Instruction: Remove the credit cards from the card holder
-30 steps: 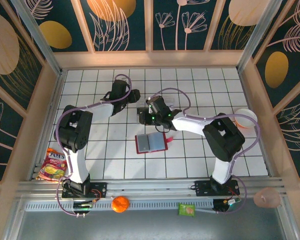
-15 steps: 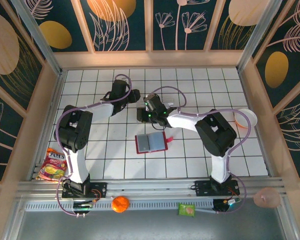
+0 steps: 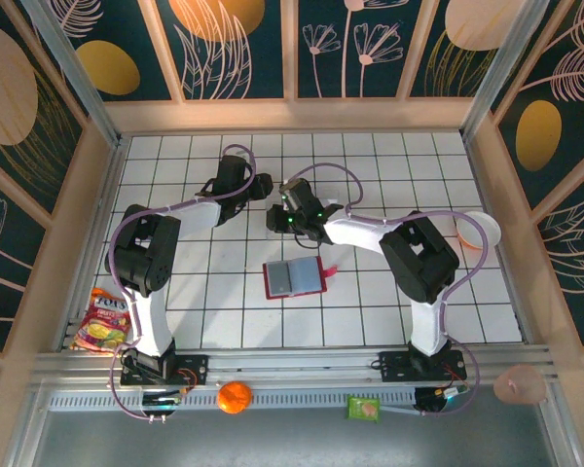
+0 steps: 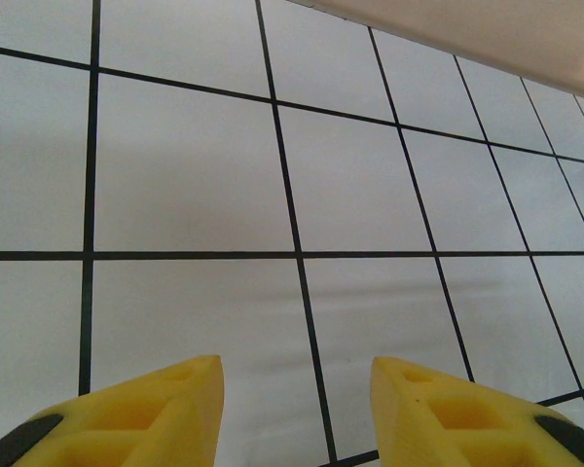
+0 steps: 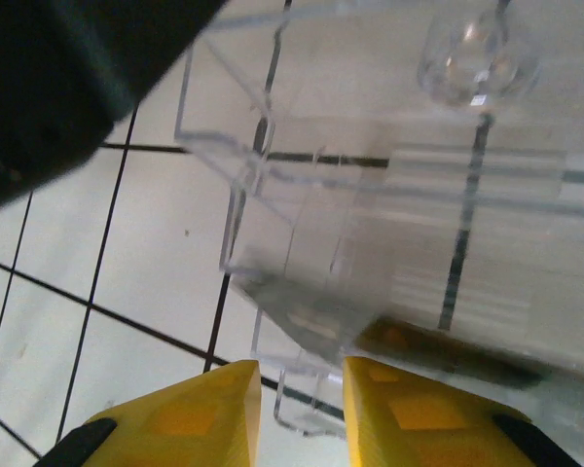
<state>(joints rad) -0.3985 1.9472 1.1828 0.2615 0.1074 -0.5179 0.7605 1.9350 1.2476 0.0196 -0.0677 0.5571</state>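
A red wallet lies open on the tiles with its grey and light blue inside facing up, nearer than both grippers. My right gripper [image 3: 275,219] hovers low over the card holder, a clear plastic tray [image 5: 370,195]. Its yellow fingers [image 5: 302,368] stand apart with nothing pinched between them. A pale grey credit card [image 5: 311,311] leans tilted inside the tray just beyond the fingertips. A dark card [image 5: 457,355] lies flat to its right. My left gripper [image 3: 266,185] is open over bare tiles [image 4: 297,362], close to the right gripper.
A snack bag [image 3: 102,319] lies at the near left edge. An orange [image 3: 235,397] and a green packet [image 3: 363,408] sit on the front rail. An orange-rimmed bowl [image 3: 477,229] stands at the right wall. Wooden walls ring the tiled table.
The right gripper has shifted a little left and farther from the bases, toward the left gripper. The left arm and the red wallet have not moved.
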